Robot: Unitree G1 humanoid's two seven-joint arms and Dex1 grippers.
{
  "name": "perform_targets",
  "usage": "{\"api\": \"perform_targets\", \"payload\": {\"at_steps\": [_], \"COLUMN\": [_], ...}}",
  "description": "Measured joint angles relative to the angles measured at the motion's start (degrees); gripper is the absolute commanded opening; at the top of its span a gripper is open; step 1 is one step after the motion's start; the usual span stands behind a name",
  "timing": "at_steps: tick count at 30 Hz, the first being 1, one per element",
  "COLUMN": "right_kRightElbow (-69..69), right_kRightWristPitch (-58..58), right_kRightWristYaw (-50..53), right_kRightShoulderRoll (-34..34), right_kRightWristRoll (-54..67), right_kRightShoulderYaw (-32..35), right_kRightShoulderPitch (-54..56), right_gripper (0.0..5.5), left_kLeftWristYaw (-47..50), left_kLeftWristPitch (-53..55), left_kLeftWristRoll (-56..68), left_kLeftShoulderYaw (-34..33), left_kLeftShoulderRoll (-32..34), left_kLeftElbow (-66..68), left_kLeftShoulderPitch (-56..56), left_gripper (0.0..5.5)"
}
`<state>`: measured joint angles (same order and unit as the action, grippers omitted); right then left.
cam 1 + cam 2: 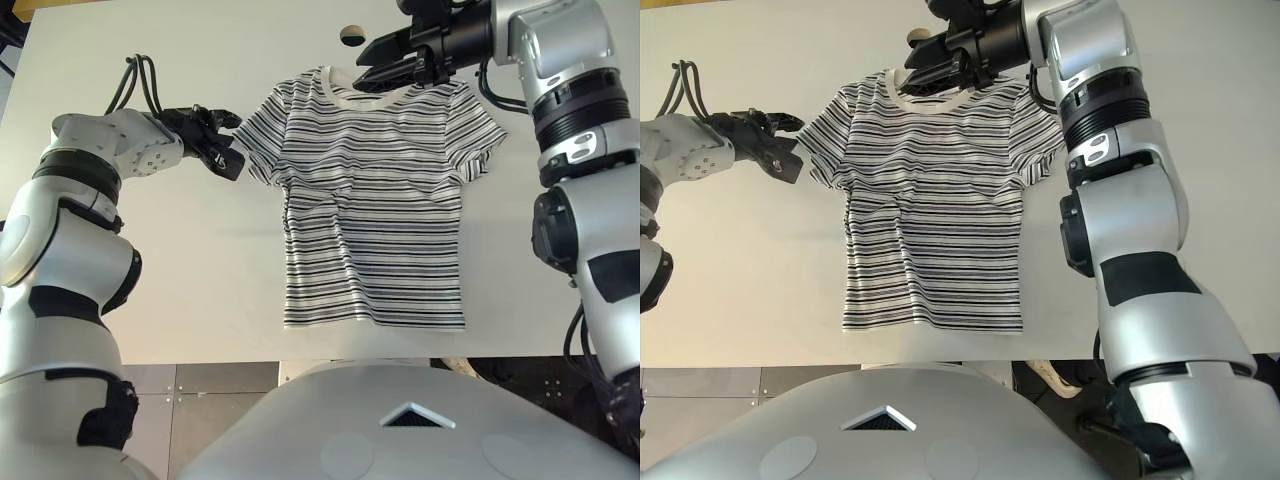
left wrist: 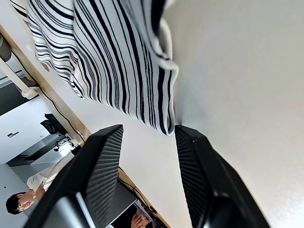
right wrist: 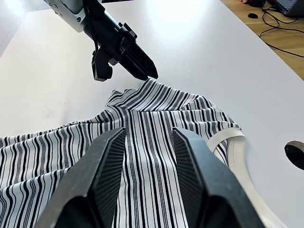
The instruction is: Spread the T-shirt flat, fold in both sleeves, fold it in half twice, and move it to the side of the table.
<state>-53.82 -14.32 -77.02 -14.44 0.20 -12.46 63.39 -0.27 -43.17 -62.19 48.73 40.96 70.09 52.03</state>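
T-shirt (image 1: 375, 220) lies face up on the table (image 1: 180, 290), collar (image 1: 335, 95) on the far side and hem toward me. It is mostly spread. There is a shallow ruck across the body on its left side, below the left sleeve (image 1: 258, 150).

Left claw (image 1: 232, 142): released, fingers apart and holding nothing. It sits low at the outer edge of the left sleeve. In the left wrist view the sleeve hem lies just beyond the gap, not between the fingers.

Right claw (image 1: 362, 66): also released. It is over the collar and shoulder area, with striped cloth showing between the fingers in the right wrist view. I cannot tell whether the tips touch the fabric.

Judgement: spreading is near done and the sleeve folds have not begun.

Risks from here:
- The left claw may close short of the hem and grab nothing, or pinch only the top layer so the sleeve peels open instead of folding over.
- If the fingers scrape the table while closing, they could push the sleeve inward and bunch it.
- A pull from one claw with the collar unpinned would slide the whole shirt and skew it.
- The ruck would be pressed in by later folds if it is not smoothed first.
- The dark hole in the table (image 1: 351, 34) sits near the collar, so a right fingertip could catch there.
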Motion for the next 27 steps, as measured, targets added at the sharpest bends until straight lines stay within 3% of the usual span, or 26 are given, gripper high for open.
{"api": "perform_targets", "payload": {"at_steps": [11,27], "right_kRightElbow": [-0.8,-0.9], "right_kRightWristPitch": [0.3,0.4], "right_kRightWristYaw": [1.9,2.7], "right_kRightShoulderRoll": [0.1,0.2], "right_kRightWristRoll": [0.0,0.0], "right_kRightShoulderYaw": [0.0,0.1], "right_kRightShoulderPitch": [0.0,0.0], "right_gripper": [1.87,1.87], "left_kLeftWristYaw": [0.9,1.8], "left_kLeftWristPitch": [-6.4,-6.4], "left_kLeftWristRoll": [2.1,2.3], "left_kLeftShoulderYaw": [1.1,2.8], "left_kLeftShoulderRoll": [-2.4,-0.3], "left_kLeftElbow": [-0.7,0.1], "left_kLeftShoulderPitch": [-0.4,-0.3], "left_gripper": [0.12,0.12]}}
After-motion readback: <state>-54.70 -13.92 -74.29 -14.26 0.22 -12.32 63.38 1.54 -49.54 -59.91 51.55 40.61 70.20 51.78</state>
